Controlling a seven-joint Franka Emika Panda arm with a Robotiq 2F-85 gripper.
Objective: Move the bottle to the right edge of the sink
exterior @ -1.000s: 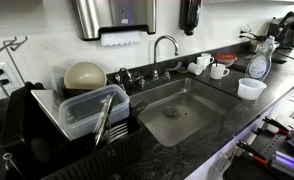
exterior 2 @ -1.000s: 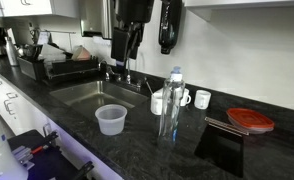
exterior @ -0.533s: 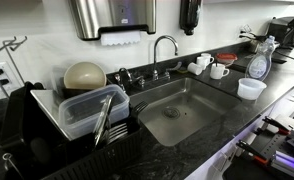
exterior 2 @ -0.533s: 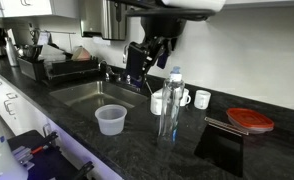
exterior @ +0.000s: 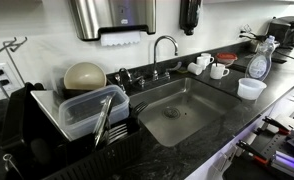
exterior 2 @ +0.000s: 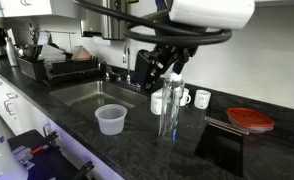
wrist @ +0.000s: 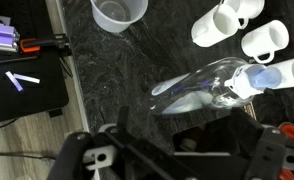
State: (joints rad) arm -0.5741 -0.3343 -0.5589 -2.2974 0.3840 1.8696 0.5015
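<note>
In an exterior view the bottle (exterior: 259,63) stands upright on the counter (exterior: 278,93) near the white mugs (exterior: 213,69), in an exterior view the gripper (exterior 2: 173,72) hangs just above those mugs, and in the wrist view its jaws stand wide and empty, the bottle just beside the mugs.

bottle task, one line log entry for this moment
phase: pre-grasp | gripper: open, near bottle top | bottle: upright on counter, not gripped | nearby: plastic cup, mugs
</note>
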